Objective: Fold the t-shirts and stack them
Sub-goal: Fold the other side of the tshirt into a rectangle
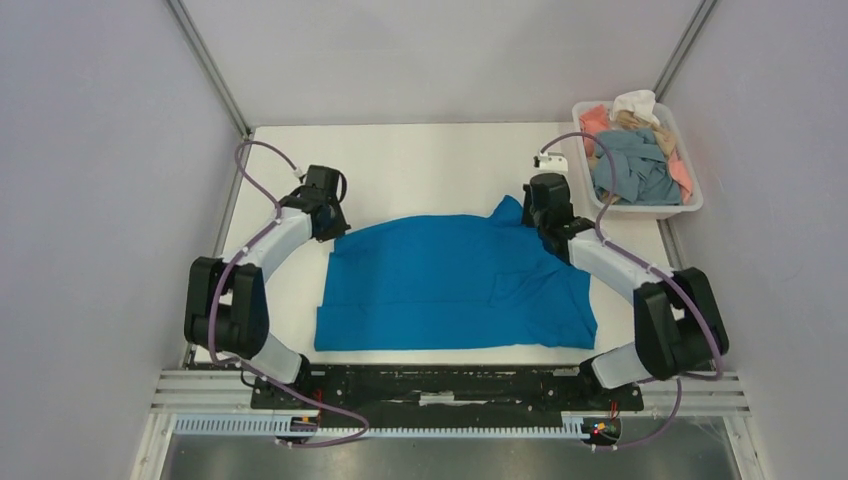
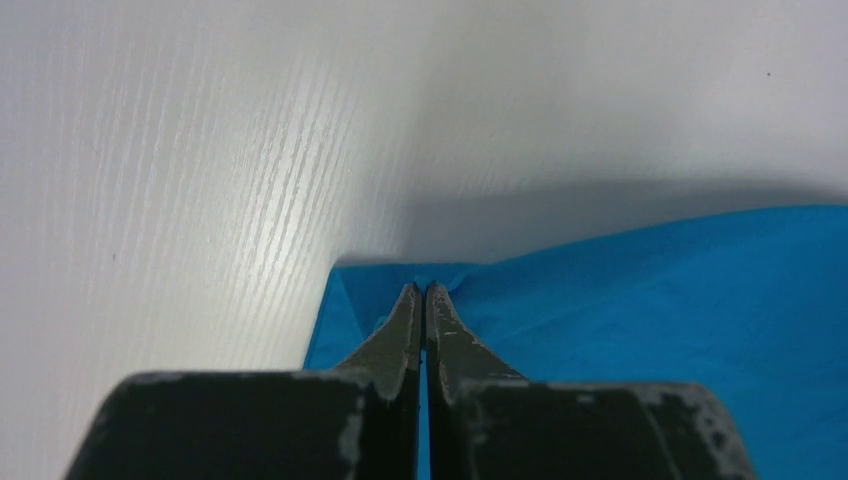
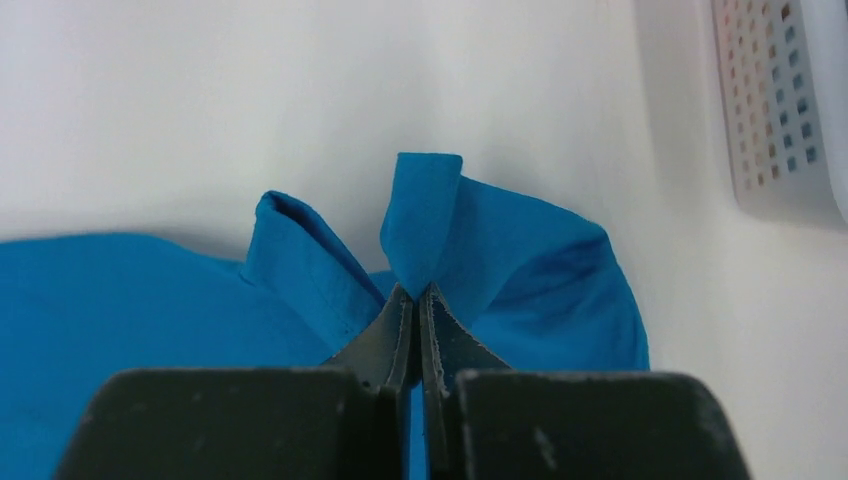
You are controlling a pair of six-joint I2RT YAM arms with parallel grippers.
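Left gripper (image 2: 421, 290) and right gripper (image 3: 415, 292) are clamping the far corners of the bright blue t-shirt (image 1: 450, 285), likely to fold it over.

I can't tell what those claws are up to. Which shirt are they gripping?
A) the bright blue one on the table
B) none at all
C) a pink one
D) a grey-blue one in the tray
A: the left claw and right claw are each shut on the far edge of the blue shirt spread on the table.

plain bright blue t-shirt (image 1: 450, 285) — white table (image 1: 400, 165), white perforated tray (image 1: 640, 210).
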